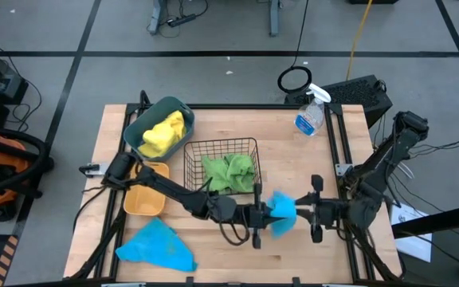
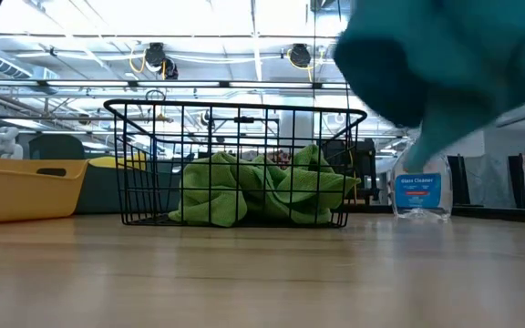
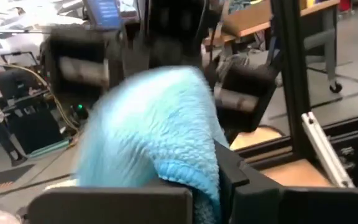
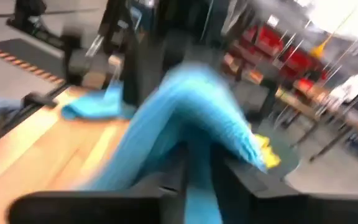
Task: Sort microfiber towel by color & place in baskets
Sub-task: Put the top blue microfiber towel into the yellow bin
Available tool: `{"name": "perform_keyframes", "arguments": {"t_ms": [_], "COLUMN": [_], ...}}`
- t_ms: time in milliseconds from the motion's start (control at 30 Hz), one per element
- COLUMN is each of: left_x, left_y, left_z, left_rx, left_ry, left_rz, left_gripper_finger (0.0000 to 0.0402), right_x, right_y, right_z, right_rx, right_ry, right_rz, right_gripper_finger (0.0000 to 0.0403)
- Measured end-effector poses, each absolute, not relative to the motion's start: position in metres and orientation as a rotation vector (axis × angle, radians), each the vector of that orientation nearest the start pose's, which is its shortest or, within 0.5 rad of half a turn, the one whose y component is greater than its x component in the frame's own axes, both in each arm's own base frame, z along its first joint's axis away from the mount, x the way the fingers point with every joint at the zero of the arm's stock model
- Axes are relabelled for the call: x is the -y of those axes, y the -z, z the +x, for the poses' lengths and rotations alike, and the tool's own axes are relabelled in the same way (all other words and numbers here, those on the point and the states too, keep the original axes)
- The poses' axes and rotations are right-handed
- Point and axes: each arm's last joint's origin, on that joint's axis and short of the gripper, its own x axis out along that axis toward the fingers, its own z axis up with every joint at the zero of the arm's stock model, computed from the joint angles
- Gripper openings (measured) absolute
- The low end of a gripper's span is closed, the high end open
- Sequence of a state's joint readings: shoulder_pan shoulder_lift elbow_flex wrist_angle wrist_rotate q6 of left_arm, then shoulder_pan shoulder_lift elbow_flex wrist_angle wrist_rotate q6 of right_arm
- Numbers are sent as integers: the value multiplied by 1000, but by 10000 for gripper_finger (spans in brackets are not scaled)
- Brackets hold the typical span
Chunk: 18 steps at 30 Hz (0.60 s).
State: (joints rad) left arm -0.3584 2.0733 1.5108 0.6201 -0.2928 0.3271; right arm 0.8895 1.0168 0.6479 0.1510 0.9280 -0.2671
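spray bottle point(image 2: 421, 187) label: "Glass Cleaner"
left gripper point(image 1: 260, 217): fingers clenched on blue towel point(image 1: 282, 214)
right gripper point(image 1: 313, 210): fingers releasing same towel

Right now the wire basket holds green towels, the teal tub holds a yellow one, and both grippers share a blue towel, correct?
Nearly. The wire basket has green towels, but only the left gripper holds the blue towel as the right gripper releases it, and the high view shows the yellow towel lies in a green tub, not teal.
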Motion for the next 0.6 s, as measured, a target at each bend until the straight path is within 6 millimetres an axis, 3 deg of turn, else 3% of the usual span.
{"name": "perform_keyframes", "arguments": {"t_ms": [333, 600], "left_x": [183, 200], "left_y": [-278, -272], "left_z": [430, 421], "left_rx": [-59, -110], "left_ry": [39, 61], "left_rz": [376, 403], "left_gripper_finger": [7, 7], "right_x": [-154, -157], "right_y": [-241, -246], "right_z": [129, 131], "right_rx": [-428, -385], "right_ry": [-66, -75], "right_rz": [-180, -167], "right_gripper_finger": [202, 258]}}
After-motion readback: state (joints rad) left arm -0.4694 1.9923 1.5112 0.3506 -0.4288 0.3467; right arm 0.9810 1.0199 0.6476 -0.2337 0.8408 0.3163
